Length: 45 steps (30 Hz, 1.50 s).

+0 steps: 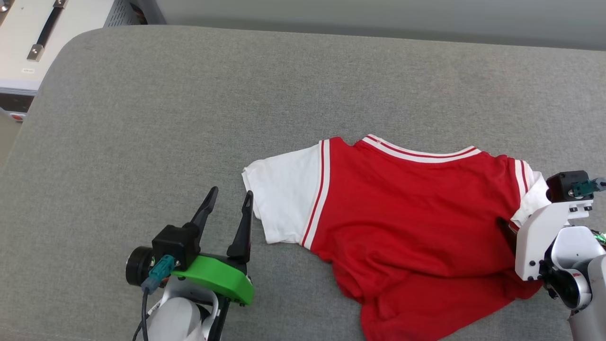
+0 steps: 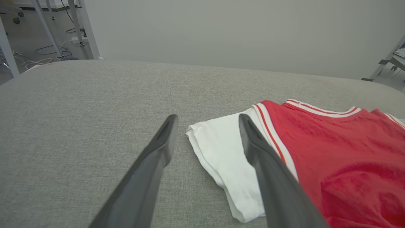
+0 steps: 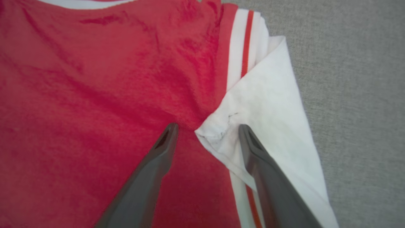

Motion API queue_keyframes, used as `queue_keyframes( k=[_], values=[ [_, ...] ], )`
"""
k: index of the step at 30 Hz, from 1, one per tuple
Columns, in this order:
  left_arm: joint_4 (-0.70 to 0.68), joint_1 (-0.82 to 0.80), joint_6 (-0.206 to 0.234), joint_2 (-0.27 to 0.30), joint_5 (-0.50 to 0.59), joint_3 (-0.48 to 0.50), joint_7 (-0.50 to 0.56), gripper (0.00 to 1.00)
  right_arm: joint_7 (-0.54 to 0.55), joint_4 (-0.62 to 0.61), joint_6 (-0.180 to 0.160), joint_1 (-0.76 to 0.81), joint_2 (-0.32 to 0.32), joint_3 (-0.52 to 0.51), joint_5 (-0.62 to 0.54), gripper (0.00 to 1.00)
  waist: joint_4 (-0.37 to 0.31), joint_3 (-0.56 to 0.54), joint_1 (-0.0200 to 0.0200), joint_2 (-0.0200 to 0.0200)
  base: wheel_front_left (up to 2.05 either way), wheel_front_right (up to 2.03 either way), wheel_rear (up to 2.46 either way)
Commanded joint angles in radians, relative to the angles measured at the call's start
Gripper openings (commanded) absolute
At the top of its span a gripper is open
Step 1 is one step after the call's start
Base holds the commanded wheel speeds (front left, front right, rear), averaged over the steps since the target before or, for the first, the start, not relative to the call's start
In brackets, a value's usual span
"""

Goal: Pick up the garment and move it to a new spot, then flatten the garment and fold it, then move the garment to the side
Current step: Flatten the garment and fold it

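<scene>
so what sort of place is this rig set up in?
Probably a robotics lab or test room, not a home: metal frame legs and loose cables on the floor, a pale cabinet with black handles, and the garment laid on a grey padded surface.

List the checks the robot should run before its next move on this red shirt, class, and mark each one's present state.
1. Left gripper open: ok, fingers apart beside the white sleeve.
2. Right gripper open: ok, fingers straddle the other sleeve's folded corner.
3. Shirt gripped: not ok, neither gripper is closed on it.
4. Shirt flat: not ok, hem rumpled, one sleeve folded over.
5. Right fingers touching cloth: cannot tell.
</scene>
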Motion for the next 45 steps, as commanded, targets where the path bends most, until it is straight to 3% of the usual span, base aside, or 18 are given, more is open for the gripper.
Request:
queue_keyframes(
  k=[1, 11, 20, 24, 31, 40, 45],
  values=[
    [0.005, -0.021, -0.003, 0.0, 0.0, -0.003, -0.006, 1.0, -0.011, 0.011, 0.0, -0.013, 0.006, -0.003, -0.007, 0.0, -0.002, 0.0, 0.0, 0.0, 0.0, 0.0, 0.0],
    [0.025, -0.014, -0.003, -0.001, -0.003, -0.004, -0.006, 1.0, -0.039, -0.033, 0.0, -0.006, 0.015, 0.008, 0.015, 0.0, -0.028, -0.046, 0.0, 0.0, 0.0, 0.0, 0.0],
    [0.025, 0.004, -0.003, 0.0, -0.008, 0.005, -0.006, 1.0, 0.02, -0.18, 0.0, -0.012, 0.063, -0.001, 0.207, 0.0, -0.034, -0.077, 0.0, 0.0, 0.0, 0.0, 0.0],
    [0.02, 0.011, -0.003, 0.002, -0.009, 0.012, -0.006, 1.0, 0.075, -0.227, 0.0, -0.019, 0.087, -0.062, 0.28, 0.0, -0.037, -0.072, 0.0, 0.0, 0.0, 0.0, 0.0],
    [0.017, 0.0, -0.003, 0.001, -0.006, 0.004, -0.006, 1.0, 0.167, -0.208, 0.0, -0.041, 0.105, -0.28, 0.35, 0.0, -0.032, -0.031, 0.0, 0.0, 0.0, 0.0, 0.0],
    [0.024, -0.026, -0.003, 0.012, -0.008, -0.003, -0.006, 1.0, 0.162, -0.043, 0.0, -0.092, 0.06, -0.487, 0.266, 0.0, -0.029, 0.022, 0.0, 0.0, 0.0, 0.0, 0.0],
    [0.026, -0.038, -0.003, 0.014, -0.009, -0.005, -0.006, 1.0, 0.008, 0.074, 0.0, -0.118, -0.02, -0.487, 0.117, 0.0, -0.027, 0.038, 0.0, 0.0, 0.0, 0.0, 0.0]
  ],
)
